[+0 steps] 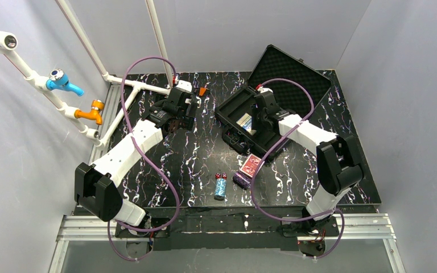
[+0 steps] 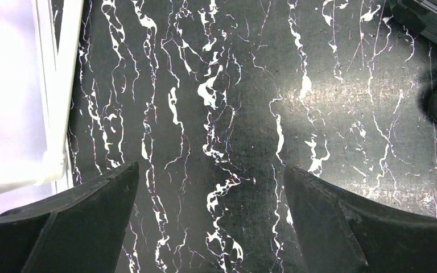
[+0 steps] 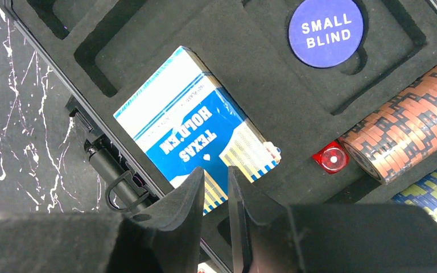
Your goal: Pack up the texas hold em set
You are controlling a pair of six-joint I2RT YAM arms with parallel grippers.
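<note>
The black case (image 1: 234, 109) lies open at the back right, with its foam lid (image 1: 296, 74) propped up. My right gripper (image 1: 260, 116) hangs over the case tray. In the right wrist view its jaws (image 3: 227, 170) are almost together with nothing between them, just above the near end of a blue Texas Hold'em card deck (image 3: 188, 119) that lies askew on the foam. A SMALL BLIND button (image 3: 325, 25), a red die (image 3: 330, 157), orange chips (image 3: 409, 136) and blue-yellow chips (image 3: 432, 196) sit in the tray. My left gripper (image 1: 185, 111) is open and empty over bare table (image 2: 216, 114).
On the table in front of the case lie a red card deck (image 1: 251, 165), a purple chip stack (image 1: 241, 180), a blue chip stack (image 1: 221, 188) and two red dice (image 1: 220, 176). White pipes (image 1: 142, 85) run along the back left. The case handle (image 3: 114, 176) faces the table's middle.
</note>
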